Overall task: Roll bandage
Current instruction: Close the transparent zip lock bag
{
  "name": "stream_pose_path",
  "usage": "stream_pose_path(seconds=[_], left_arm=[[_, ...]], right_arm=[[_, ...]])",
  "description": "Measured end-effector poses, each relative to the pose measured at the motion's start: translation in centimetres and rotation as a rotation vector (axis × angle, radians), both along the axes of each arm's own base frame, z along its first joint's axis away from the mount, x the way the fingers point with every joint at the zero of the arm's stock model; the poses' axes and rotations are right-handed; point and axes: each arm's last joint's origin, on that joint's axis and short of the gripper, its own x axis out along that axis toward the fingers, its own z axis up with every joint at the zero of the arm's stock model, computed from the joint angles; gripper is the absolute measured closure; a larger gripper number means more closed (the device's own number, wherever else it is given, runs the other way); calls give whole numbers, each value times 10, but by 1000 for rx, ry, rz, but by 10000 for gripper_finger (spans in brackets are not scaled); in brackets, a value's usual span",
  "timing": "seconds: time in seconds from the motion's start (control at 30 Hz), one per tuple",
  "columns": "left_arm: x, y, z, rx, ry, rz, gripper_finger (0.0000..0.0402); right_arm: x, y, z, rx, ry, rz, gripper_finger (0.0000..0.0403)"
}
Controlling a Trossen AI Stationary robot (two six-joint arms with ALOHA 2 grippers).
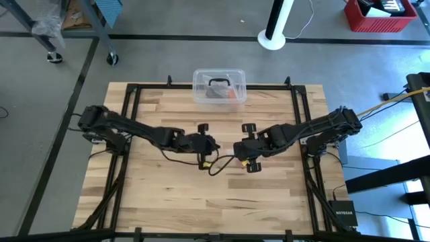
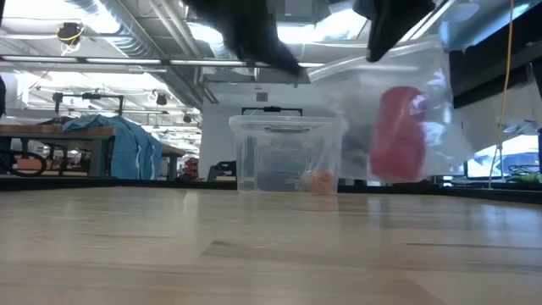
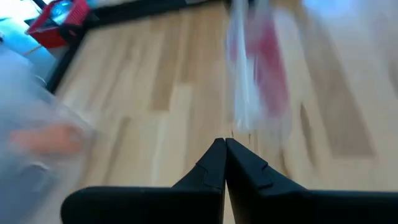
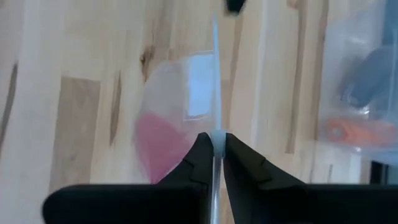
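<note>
The bandage (image 2: 398, 135) is a small pink-red roll inside a clear plastic bag (image 2: 423, 80). The bag hangs above the table's middle, clear of the wood. My right gripper (image 4: 214, 140) is shut on the bag from above. My left gripper (image 3: 224, 144) is shut, its tips just short of the bag's near edge (image 3: 239, 121), with the roll (image 3: 270, 68) showing beyond. In the high view the two grippers, left (image 1: 213, 149) and right (image 1: 236, 151), almost meet over the table's centre. My right gripper pinches a thin edge of the clear bag (image 4: 216, 127) between its two fingers, coming from above and slanting down. The bag hangs below the fingers, clear of the table, with the pink roll (image 4: 158, 143) low inside it. My left gripper is shut right at the bag's edge; whether it touches the bag, I cannot tell.
A clear plastic box with a black handle (image 1: 219, 86) stands at the table's far edge, with something orange (image 2: 320, 180) inside. A black frame (image 1: 299, 101) runs around the work area. Bare wood (image 1: 201, 195) lies toward the near edge.
</note>
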Motion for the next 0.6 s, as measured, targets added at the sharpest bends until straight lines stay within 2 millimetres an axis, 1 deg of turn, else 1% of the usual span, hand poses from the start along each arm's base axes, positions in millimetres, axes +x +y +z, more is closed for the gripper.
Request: stream_pose_path(seconds=[0.07, 0.13, 0.17, 0.27, 0.4, 0.53, 0.6], left_arm=[[-11, 0, 19, -21, -38, 12, 401], [-21, -3, 33, -13, -88, 30, 401], [-26, -5, 36, 0, -100, 38, 401], [-37, -13, 39, 44, -113, 48, 401], [-45, -17, 42, 51, -125, 36, 401], [-48, -17, 38, 42, -113, 42, 401], [-48, -17, 38, 21, -124, 52, 401]], right_arm=[[2, 0, 0, -9, -22, 13, 372], [6, 1, -2, -8, -55, 24, 372], [7, 2, -3, -8, -74, 33, 372], [13, 3, -7, -7, -168, 76, 372], [16, 3, -13, -15, -310, 100, 372], [9, 1, -20, -1, -465, 83, 372], [5, 0, -29, 17, -539, 78, 372]])
